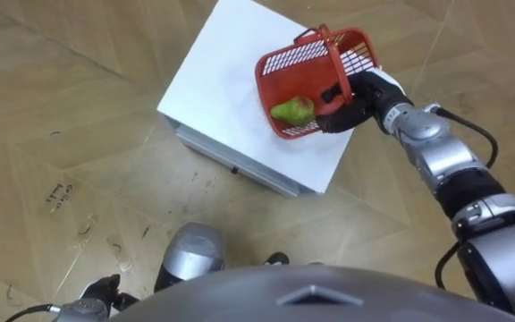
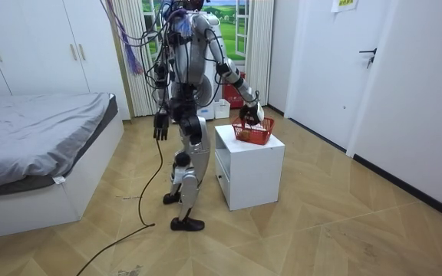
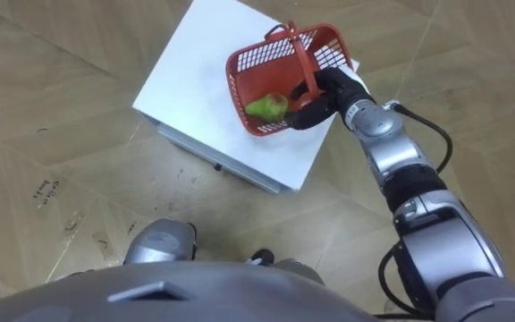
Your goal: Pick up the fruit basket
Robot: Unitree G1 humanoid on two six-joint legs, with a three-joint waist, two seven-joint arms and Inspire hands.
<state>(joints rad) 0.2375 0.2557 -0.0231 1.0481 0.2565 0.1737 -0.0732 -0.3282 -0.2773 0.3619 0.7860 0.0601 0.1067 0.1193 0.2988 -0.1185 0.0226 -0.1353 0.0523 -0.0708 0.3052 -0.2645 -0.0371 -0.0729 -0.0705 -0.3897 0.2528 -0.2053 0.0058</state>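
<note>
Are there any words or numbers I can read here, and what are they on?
Nothing here can be read.
Yellow sign high on the wall: it is too small to read.
Basket, pear and white cabinet: no writing shows on them.

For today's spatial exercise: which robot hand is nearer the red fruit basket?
Right. The right hand grips the handle of the red fruit basket on the white cabinet; the left hand hangs beside the hip, away from it.
</note>
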